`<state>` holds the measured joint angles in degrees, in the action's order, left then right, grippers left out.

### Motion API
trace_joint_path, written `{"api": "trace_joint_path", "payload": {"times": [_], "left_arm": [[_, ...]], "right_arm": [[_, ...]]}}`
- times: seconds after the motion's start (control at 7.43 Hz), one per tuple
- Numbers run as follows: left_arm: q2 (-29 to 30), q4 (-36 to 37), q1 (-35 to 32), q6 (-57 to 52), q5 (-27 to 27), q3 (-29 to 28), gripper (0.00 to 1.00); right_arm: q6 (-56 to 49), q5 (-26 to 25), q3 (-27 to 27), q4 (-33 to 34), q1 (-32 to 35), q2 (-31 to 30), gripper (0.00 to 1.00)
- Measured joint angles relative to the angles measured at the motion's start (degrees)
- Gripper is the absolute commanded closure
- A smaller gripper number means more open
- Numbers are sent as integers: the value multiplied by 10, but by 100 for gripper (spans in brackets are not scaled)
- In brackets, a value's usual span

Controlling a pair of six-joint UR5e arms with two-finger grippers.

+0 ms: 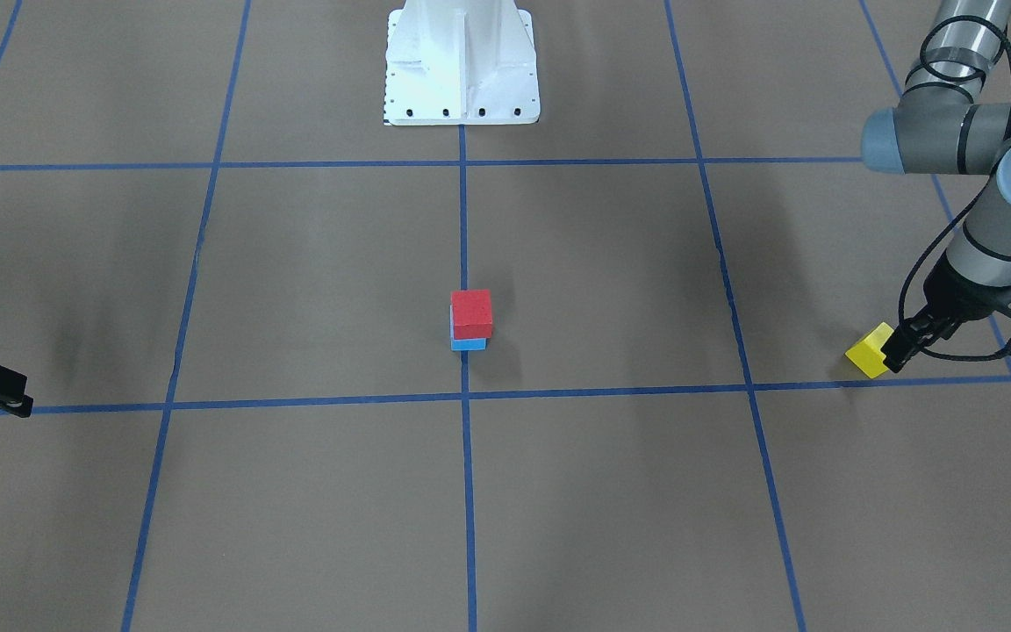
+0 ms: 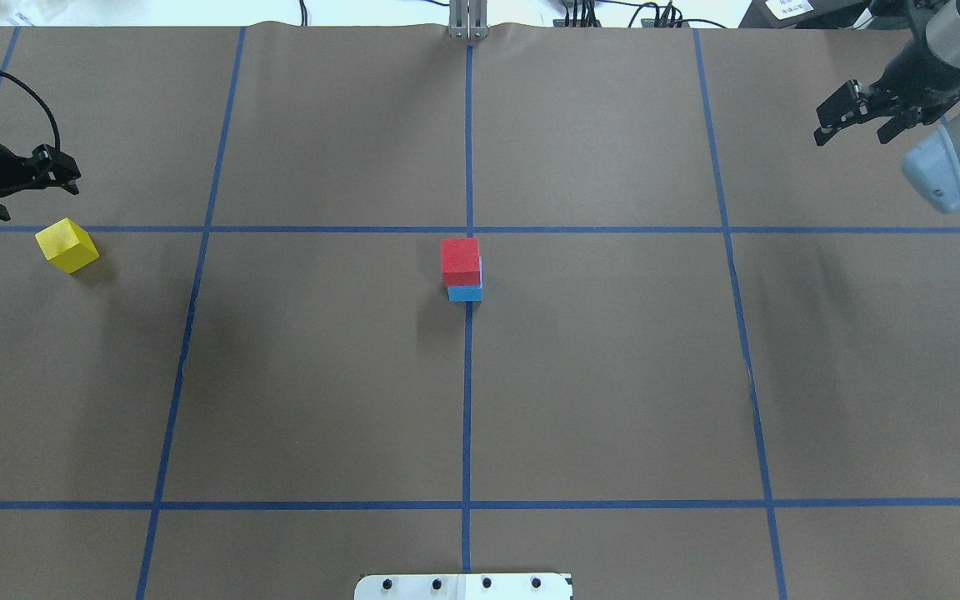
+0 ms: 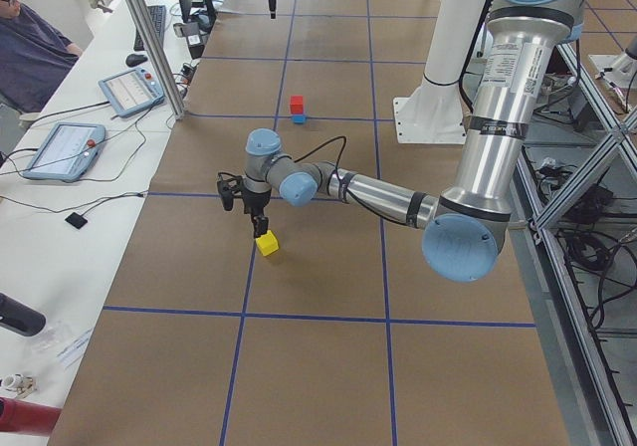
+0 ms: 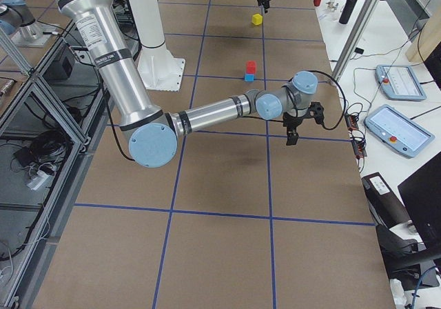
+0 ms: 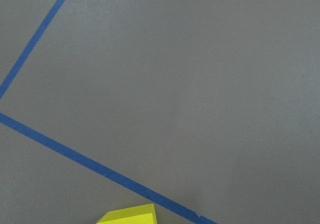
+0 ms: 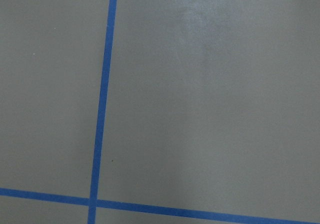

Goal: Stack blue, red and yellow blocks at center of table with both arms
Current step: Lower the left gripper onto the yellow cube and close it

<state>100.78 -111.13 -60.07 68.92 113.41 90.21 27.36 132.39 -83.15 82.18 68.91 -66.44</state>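
The left end effector point(image 1: 962, 344) hangs with its fingers spread wide at the right edge of the front-facing view, holding nothing. The fingertips are well above and off to one side of the yellow block point(image 1: 870, 353), which lies on the surface point(image 1: 295, 290) near a blue tape line. The right end effector point(image 2: 855, 125), in the upper right of the overhead view, is also spread and empty. At the centre, the red block point(image 1: 472, 312) sits on the blue block point(image 1: 468, 344).
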Motion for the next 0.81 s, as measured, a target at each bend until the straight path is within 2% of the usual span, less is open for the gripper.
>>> {"api": "trace_joint_path", "payload": {"times": [0.81], "left_arm": [[-3, -7, 36, 3, -10, -22, 0]], "right_arm": [[-1, 0, 0, 0, 1, 0, 1]]}}
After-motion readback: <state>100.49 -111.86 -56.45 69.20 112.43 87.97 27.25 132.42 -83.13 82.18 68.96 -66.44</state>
